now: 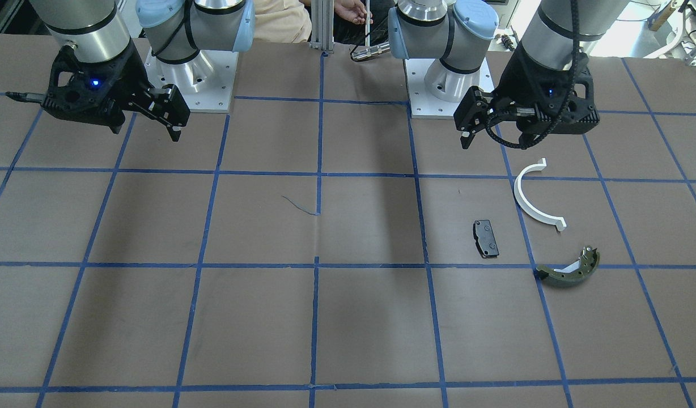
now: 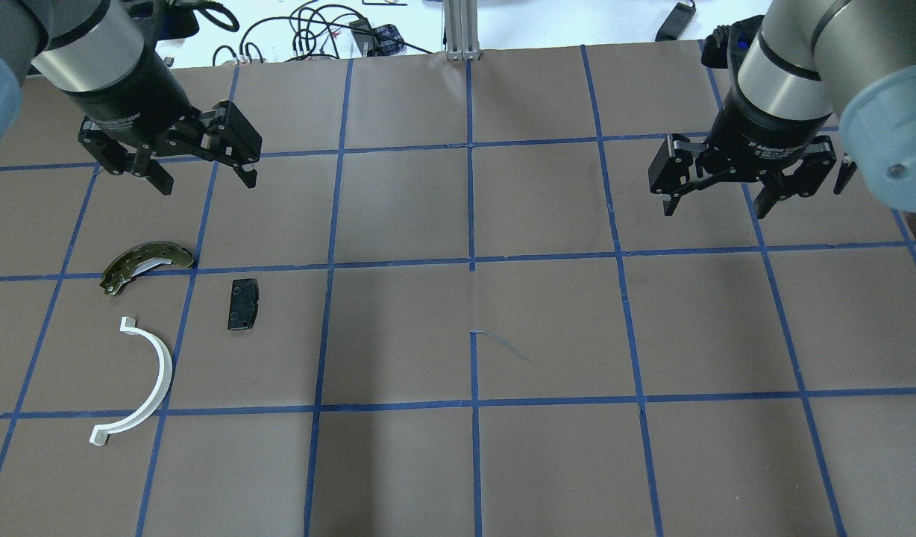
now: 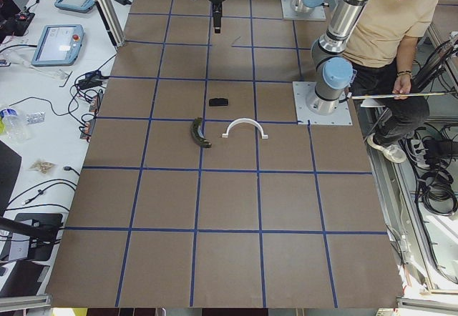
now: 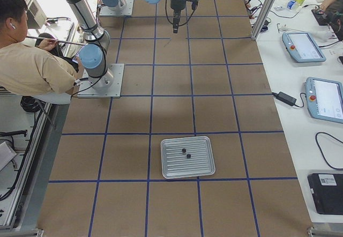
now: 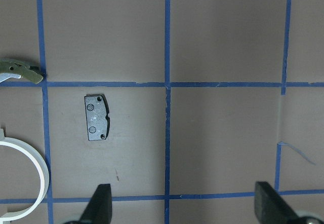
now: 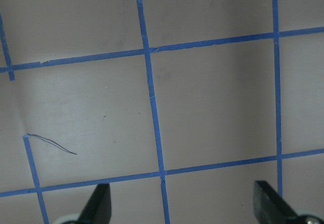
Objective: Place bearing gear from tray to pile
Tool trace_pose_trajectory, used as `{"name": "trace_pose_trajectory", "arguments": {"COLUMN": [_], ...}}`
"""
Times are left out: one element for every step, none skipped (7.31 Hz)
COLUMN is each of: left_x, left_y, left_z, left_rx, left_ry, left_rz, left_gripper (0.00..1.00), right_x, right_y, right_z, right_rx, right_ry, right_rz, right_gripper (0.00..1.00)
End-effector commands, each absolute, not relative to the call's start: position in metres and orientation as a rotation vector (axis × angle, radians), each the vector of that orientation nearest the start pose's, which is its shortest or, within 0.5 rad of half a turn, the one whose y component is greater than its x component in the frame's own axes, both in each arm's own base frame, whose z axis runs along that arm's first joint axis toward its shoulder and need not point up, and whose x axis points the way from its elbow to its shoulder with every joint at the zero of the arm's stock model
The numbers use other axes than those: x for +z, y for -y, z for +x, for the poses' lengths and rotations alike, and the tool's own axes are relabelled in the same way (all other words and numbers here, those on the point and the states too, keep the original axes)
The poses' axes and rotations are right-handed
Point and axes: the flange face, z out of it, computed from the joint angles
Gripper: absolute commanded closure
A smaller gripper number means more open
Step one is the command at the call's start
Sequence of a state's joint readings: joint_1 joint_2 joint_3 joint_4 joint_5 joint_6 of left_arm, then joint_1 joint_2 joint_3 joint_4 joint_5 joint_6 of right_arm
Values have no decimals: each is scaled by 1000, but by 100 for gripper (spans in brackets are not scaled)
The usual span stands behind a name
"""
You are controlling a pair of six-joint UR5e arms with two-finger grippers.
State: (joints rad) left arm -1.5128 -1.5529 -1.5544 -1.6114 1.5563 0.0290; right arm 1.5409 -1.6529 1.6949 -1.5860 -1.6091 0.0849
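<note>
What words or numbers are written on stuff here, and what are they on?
"2F Adaptive": white print on the body of the right gripper, overhead view; the rest is too blurred.
White print on the left gripper: too blurred to read.
White label on the black box and the tablet screen: too small to read.
On the brake pad, half-ring and brake shoe: no writing seen.

On the bench (image 2: 547,313), three pieces are grouped apart in the robot's left half: the shoe (image 1: 572,277) is set farthest from the robot, the half-ring (image 2: 165,369) nearer, the pad (image 2: 242,304) beside both, toward the middle. Toward the right end a tray (image 4: 206,167) is set, with two small parts (image 4: 183,151) lying in it, close together.
</note>
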Motion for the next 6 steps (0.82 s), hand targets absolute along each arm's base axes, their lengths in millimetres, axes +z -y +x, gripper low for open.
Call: {"name": "trace_pose_trajectory", "arguments": {"left_x": [500,500,500,501,500,501], "left_y": [490,489,488,486,487,486], "left_z": [-108,-108,-108,-108,-108,-108], "left_rx": [11,2,-1,-3,-1,-6], "left_ry": [-3154,-3152,-3152,-3152,-3152,-3152], "left_rz": [-44,-44,-44,-36,-31,-31], "left_gripper": [0,0,0,0,0,0], "right_x": [465,465,465,464,463,472], "right_y": [457,457,457,456,457,457], "right_z": [116,115,116,115,115,115], "right_rx": [49,49,49,59,61,37], "right_ry": [-3174,-3177,-3175,-3176,-3177,-3180], "right_rz": [184,184,189,189,204,204], "right_gripper": [0,0,0,0,0,0]}}
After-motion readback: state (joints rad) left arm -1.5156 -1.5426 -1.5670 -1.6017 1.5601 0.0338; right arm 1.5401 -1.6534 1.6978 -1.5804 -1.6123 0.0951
